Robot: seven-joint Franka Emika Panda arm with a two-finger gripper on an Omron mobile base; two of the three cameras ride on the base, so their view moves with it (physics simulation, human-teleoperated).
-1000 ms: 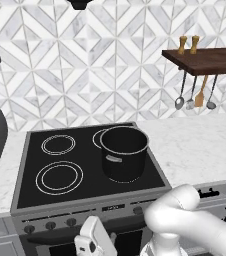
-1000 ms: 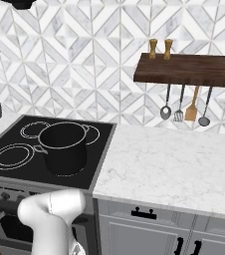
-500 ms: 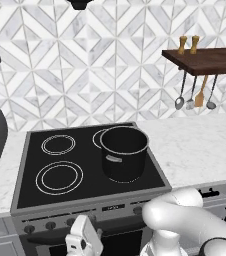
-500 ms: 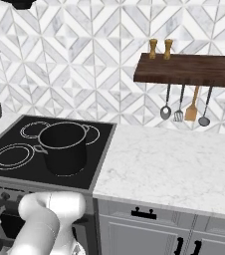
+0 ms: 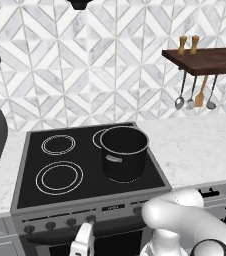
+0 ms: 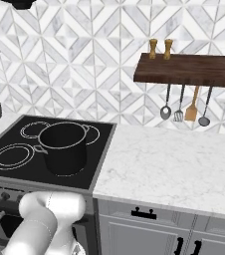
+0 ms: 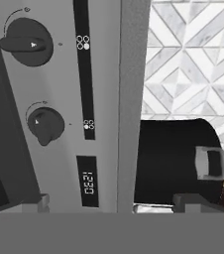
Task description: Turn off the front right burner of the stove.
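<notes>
1. While the jaws [image 5: 83, 241] hung low before the stove's front panel, at about 6 o'clock in the left base view, their two tips sat well apart at the bottom of the hand view with nothing between them.
2. Just ahead of the tips in the hand view stood two dark knobs: a nearer knob [image 7: 44, 124] at 9 o'clock and a farther knob [image 7: 28, 42] at 11 o'clock, neither touched.
3. Beside them ran a dark strip with a small clock display [image 7: 86, 182] reading 12:30.
4. The stove [image 5: 32, 172] filled the middle of the left base view, its black glass top marked with white rings and its knob row [image 5: 50, 225] along the front edge just above the jaws.
5. A black pot [image 5: 124, 152] stood on the front right ring, toward 3 o'clock on the cooktop.
6. A marble worktop [image 6: 184, 169] stretched at 3 o'clock from the stove.
7. Above it a wooden shelf [image 6: 189, 69] carried hanging utensils [image 6: 184, 107].
</notes>
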